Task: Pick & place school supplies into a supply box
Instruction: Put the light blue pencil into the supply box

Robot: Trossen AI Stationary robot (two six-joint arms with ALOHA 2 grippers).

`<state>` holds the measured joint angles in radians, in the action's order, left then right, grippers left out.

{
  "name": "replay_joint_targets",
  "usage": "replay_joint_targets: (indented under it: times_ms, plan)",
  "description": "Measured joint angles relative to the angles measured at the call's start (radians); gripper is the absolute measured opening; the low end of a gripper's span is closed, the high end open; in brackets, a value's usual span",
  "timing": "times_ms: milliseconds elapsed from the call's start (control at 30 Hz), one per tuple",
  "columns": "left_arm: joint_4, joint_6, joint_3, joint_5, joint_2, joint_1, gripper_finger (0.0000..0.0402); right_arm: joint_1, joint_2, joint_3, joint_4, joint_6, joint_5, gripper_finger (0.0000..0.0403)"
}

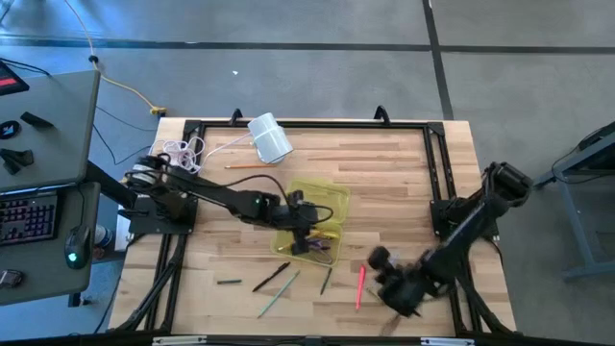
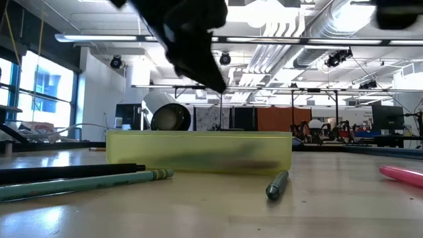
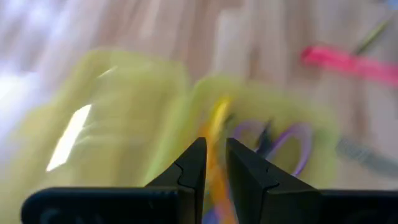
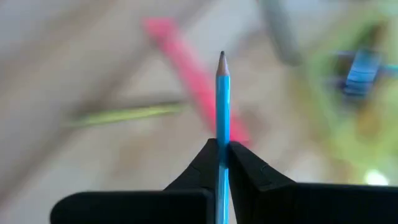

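Note:
The supply box [image 1: 309, 219] is a translucent yellow-green case lying open in the middle of the table, also seen in the low view [image 2: 198, 151]. Purple-handled scissors [image 3: 283, 138] and a yellow pencil [image 3: 214, 134] lie inside it. My left gripper [image 3: 214, 152] hovers over the box with its fingers a narrow gap apart and nothing between them. My right gripper [image 4: 222, 144] is near the table's near right part [image 1: 392, 277], shut on a blue pencil [image 4: 222, 93]. A pink pen [image 1: 360, 285] lies on the table beside it. My right gripper pinches the blue pencil's shaft [image 4: 222, 127] between its two fingers. The pencil lies along the fingers, and its sharpened tip [image 4: 222, 59] sticks out well past the fingertips. It is lifted clear of the table.
Loose on the near part of the table are a black pencil [image 1: 271, 277], a light green pencil [image 1: 279, 294], a dark green pen [image 1: 327, 279] and a short green piece [image 1: 228, 282]. A white cylinder [image 1: 269, 137], a coiled white cord [image 1: 183, 152] and an orange pencil [image 1: 245, 166] are at the far left.

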<state>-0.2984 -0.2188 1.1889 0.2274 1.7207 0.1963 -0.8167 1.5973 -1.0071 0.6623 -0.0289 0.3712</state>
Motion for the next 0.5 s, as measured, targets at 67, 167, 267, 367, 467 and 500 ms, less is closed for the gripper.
replay_joint_targets:
  times_ms: [67,167,267,367,467,500]
  plan:
    - [-0.163,0.027,0.076,0.053,-0.015,0.000,0.0097,0.065,0.001,-0.023,0.023,-0.040,0.036,0.0008]
    - [-0.408,0.050,0.179,0.149,-0.048,0.000,0.0097,0.175,0.002,-0.058,0.019,-0.113,0.055,0.0003]
    - [-0.596,0.055,0.266,0.243,-0.083,0.000,0.0097,0.294,0.000,-0.077,-0.018,-0.161,0.020,0.0003]
    - [-0.712,0.024,0.329,0.297,-0.131,0.000,0.0097,0.411,0.001,-0.074,-0.213,-0.133,0.005,0.0003]
    - [-0.783,-0.003,0.351,0.344,-0.188,0.000,0.0097,0.497,0.008,-0.073,-0.431,-0.084,-0.020,0.0002]
    - [-0.811,-0.010,0.351,0.363,-0.204,0.000,0.0097,0.520,0.013,-0.072,-0.496,-0.084,-0.043,0.0002]
